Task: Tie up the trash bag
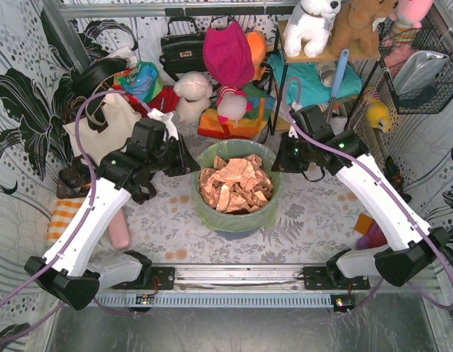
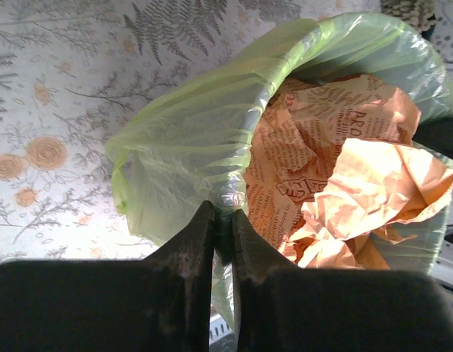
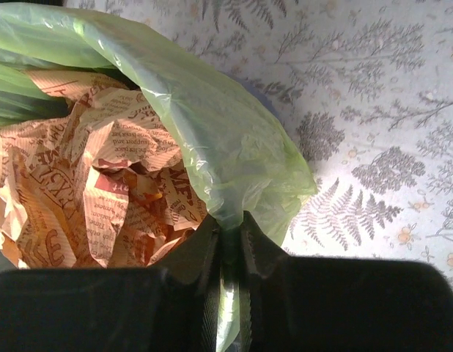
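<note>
1. Fern-and-flower cloth is covering the counter [image 1: 314, 213], and black-and-white floral sheets are lining the walls [image 1: 21, 110] around it.
2. At the far left, a cream tote bag [image 1: 102, 125] is leaning against the wall, and an orange-striped cloth [image 1: 63, 220] is lying nearer the arm bases.
3. The left arm [image 1: 94, 220] is reaching towards the middle. The left pincer [image 2: 223, 213] is clenching the left side of the rim of the trash bag [image 1: 206, 217], squeezing a fold of thin green plastic between its closed fingers.
4. The trash bag is sitting in the middle of the counter, between the two arms. Its mouth is standing open and its rim is draping outward over a round bin [image 1: 237, 233], of which a blue-grey strip is showing at the near side. Crumpled copper-brown printed paper [image 1: 234, 185] is filling it to the top.
5. The right pincer [image 3: 228, 224] is grasping the right side of the same rim, its jaws closing on a pinch of the plastic.
6. The right arm [image 1: 380, 205] is stretching back to its base at the near right.
7. Behind it, a shelf [image 1: 325, 56] is carrying a white plush toy [image 1: 312, 26] and a brown plush toy [image 1: 358, 26], and a wire basket [image 1: 424, 66] is hanging at the far right.
</note>
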Tool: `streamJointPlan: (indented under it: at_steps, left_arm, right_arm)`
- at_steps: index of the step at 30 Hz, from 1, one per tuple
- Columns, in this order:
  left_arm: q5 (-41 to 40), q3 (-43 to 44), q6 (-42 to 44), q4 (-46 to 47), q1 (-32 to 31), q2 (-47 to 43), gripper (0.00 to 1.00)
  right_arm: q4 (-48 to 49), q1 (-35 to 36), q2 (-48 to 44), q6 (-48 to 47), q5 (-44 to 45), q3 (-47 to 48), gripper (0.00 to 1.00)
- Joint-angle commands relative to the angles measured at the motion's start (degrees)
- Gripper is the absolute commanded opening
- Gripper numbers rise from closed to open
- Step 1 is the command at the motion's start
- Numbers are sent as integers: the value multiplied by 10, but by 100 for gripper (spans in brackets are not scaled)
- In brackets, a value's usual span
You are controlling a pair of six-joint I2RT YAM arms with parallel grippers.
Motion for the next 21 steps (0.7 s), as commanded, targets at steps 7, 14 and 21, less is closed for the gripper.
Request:
streamJointPlan:
  at_steps: [7,14,21]
  left_arm:
    - [-45,23,16,37,-1,25,14]
    - [-54,33,-2,38,-1,2,38]
    - [-142,26,-30,31,-1,-44,49]
  right_arm:
    - [61,-1,58,-15,104,74,6]
    - [59,-1,42,-13,116,95,45]
    - [19,-1,-1,-2,168,116,55]
